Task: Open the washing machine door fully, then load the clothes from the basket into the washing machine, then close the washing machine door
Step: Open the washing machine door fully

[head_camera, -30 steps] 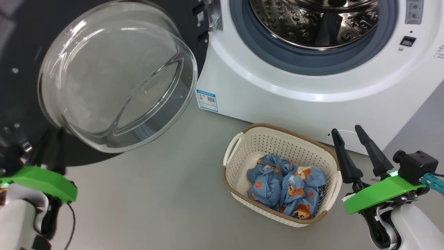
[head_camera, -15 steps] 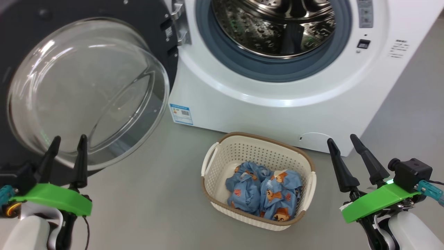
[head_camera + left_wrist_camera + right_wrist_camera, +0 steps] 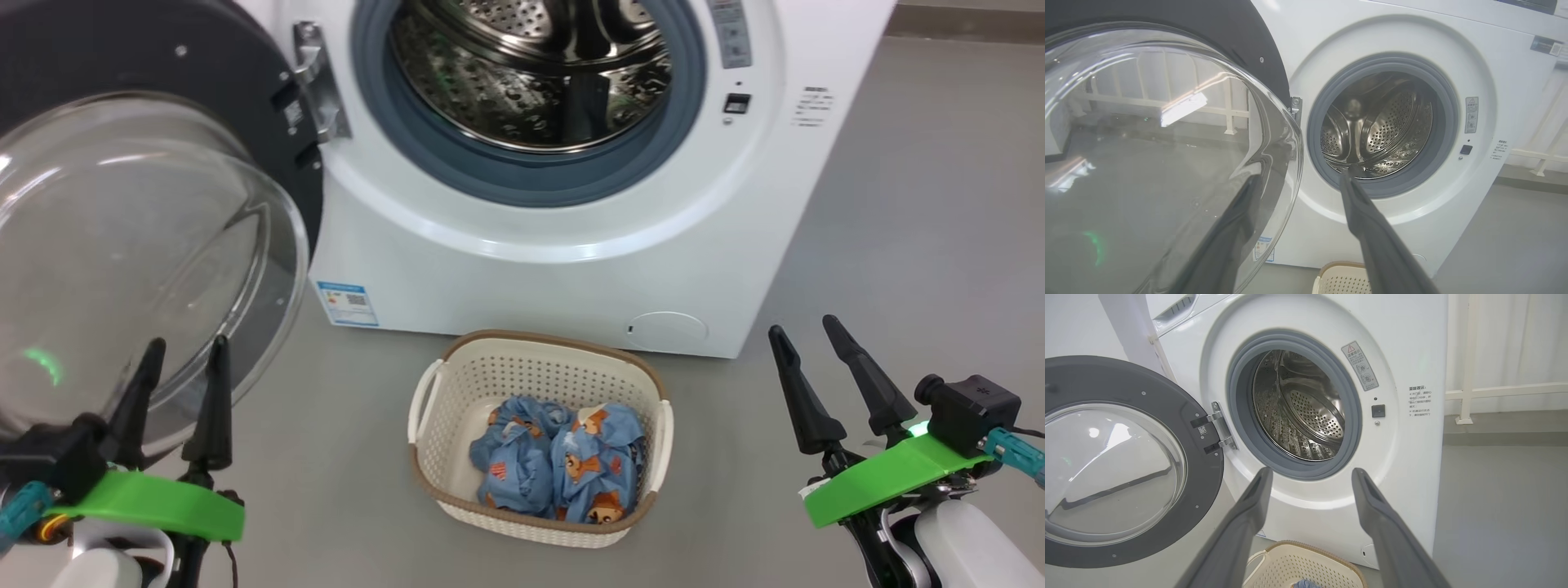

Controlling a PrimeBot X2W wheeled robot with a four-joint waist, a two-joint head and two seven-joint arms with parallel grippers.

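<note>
- My left pincer (image 3: 186,345) sits at the lower left of the head view. Its two dark fingers stand apart with nothing between them, and their tips overlap the lower edge of the door's glass.
- My right pincer (image 3: 803,327) sits at the lower right of that view, above the grey floor (image 3: 898,204). Its jaws are also spread and empty, and it is well apart from the basket.
- The washing machine door (image 3: 139,229) fills the upper left of the head view. It is swung wide on its metal hinge (image 3: 314,82), with the clear bowl bulging toward me and the black rim behind it.
- The washing machine (image 3: 522,269) takes up the top centre. Its mouth is uncovered, showing the perforated steel drum (image 3: 531,73) ringed by the grey gasket (image 3: 506,175).
- A blue label (image 3: 347,302) is at the machine's lower left corner, and a round service flap (image 3: 668,327) is at its lower right.
- The basket (image 3: 539,339) stands on the floor at the lower centre, just in front of the machine and below the flap.
- The clothes (image 3: 555,469) lie bunched inside the basket, toward its near side: light blue fabric with orange-brown bears.
- In my left wrist view the glass bowl covers the left half. One finger crosses the bowl, and the other reaches up to the gasket's lower edge.
- In my right wrist view the open drum sits above the gap between my fingers. The basket's rim shows at the bottom centre, with a scrap of blue fabric inside.
</note>
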